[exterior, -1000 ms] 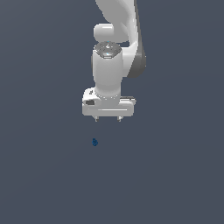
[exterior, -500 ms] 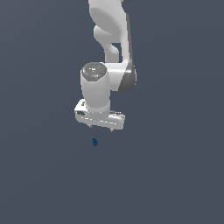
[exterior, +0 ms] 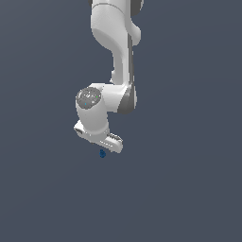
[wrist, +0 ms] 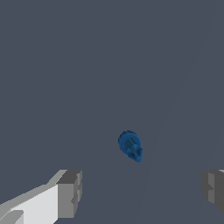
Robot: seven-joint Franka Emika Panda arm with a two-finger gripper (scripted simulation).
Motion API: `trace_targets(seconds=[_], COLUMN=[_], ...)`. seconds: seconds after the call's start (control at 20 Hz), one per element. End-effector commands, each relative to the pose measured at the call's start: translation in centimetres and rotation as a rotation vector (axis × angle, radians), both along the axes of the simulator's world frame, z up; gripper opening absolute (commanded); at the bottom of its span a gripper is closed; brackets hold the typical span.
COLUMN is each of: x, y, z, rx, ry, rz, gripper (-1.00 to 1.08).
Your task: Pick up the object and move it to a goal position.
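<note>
The object [exterior: 102,153] is a tiny dark blue irregular lump on the plain grey ground. In the exterior view the white gripper hand [exterior: 99,140] hangs just above it, and the fingertips are hidden by the hand. In the wrist view the object [wrist: 130,146] lies between and a little ahead of the two grey fingertips [wrist: 70,193], which stand wide apart. The gripper [wrist: 142,192] is open and holds nothing.
The white arm [exterior: 116,56] rises from the hand to the top of the exterior view. Plain grey ground lies all around the object.
The arm has swung toward the exterior view's left and come down. The hand now sits just above the object. The object has not moved.
</note>
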State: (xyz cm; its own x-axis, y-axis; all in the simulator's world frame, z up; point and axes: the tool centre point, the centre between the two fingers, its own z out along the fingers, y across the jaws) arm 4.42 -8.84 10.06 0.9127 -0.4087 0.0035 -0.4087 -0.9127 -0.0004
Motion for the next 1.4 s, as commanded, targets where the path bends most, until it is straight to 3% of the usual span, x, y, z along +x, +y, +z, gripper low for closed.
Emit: trace_targets(seconds=[0.0, 1.1, 1.15, 1.35], x=[0.1, 0.2, 0.2, 0.2], y=[-0.4, -0.6, -0.6, -0.6], z=[-0.6, -5.8, -5.8, -5.8], rx=[0.001, 0.001, 0.001, 0.001], ry=[0.002, 0.003, 0.003, 0.003], rz=[-0.026, -0.035, -0.035, -0.035], gripper=[1.00, 1.00, -1.00, -1.00])
